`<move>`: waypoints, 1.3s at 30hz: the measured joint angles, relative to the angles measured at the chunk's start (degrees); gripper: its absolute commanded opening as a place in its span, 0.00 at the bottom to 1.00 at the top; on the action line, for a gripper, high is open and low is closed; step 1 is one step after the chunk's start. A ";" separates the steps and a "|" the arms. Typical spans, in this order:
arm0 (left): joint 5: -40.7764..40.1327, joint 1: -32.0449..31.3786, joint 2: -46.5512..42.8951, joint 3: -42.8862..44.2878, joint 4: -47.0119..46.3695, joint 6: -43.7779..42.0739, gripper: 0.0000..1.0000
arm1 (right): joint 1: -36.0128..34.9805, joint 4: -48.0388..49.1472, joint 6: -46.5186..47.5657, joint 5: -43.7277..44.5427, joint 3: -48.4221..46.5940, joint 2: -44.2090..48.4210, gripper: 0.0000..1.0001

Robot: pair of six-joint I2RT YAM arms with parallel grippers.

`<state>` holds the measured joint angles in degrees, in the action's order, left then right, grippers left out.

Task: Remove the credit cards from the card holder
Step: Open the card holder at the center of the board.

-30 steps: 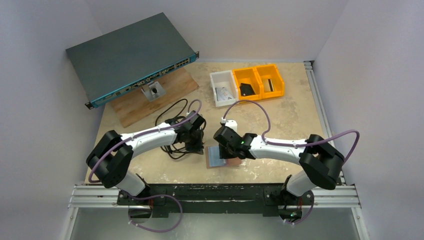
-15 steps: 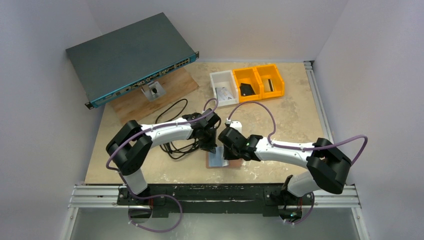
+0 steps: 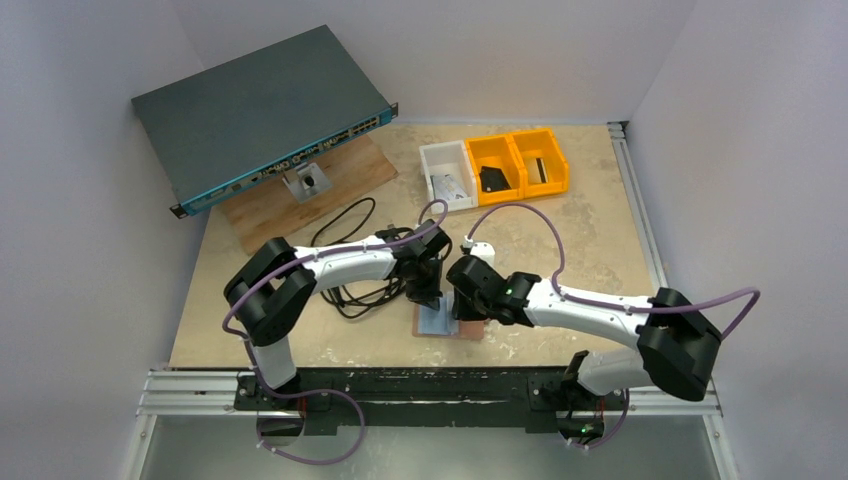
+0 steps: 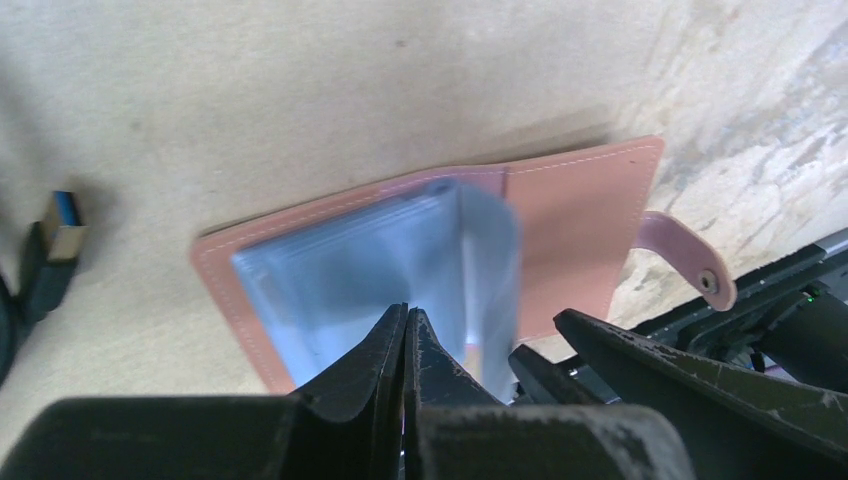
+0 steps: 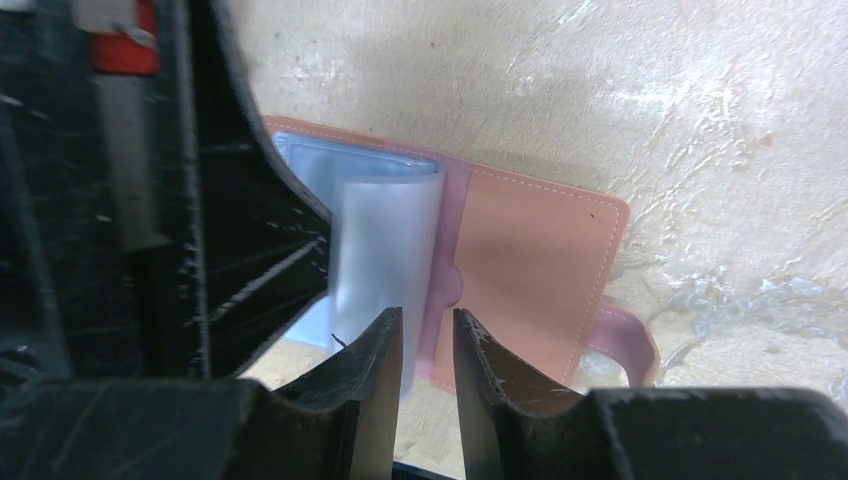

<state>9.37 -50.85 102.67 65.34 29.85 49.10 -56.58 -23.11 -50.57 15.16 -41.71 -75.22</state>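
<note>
Both claws are closing in over the open card holder (image 3: 447, 322): left gripper (image 4: 405, 335) pressed together beside the clear sleeves, right gripper (image 5: 428, 345) slightly spread at a sleeve edge; cards not visibly out.

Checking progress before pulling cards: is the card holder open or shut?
Open. The card holder lies spread flat on the table, its clear pockets exposed and its snap tab hanging loose.
</note>
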 measured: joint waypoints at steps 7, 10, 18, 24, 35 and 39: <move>2.62 -1.75 1.75 3.26 -0.92 0.24 0.01 | 0.33 -3.06 -0.11 1.99 -0.07 5.22 0.26; 4.46 -2.34 3.56 4.96 -1.97 0.44 0.02 | 0.39 -4.55 -0.44 2.67 -0.07 7.30 0.27; 7.04 -2.86 9.14 6.60 -3.48 1.38 0.13 | 0.39 -6.54 -1.33 3.39 -0.07 9.62 0.26; 7.61 -2.29 8.98 6.27 -3.80 1.46 0.17 | 0.39 -6.14 -1.44 3.10 -0.07 8.41 0.25; 5.97 6.91 -6.67 -2.56 -3.89 0.81 0.19 | 0.39 -1.81 -0.04 0.44 -4.07 -1.55 0.26; 5.16 9.20 -9.94 -6.45 -3.82 0.72 0.19 | 0.24 -1.49 0.63 0.44 -6.51 -4.02 0.28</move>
<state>14.52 -41.65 92.73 58.89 26.02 49.82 -56.34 -24.60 -49.93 15.59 -48.23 -79.24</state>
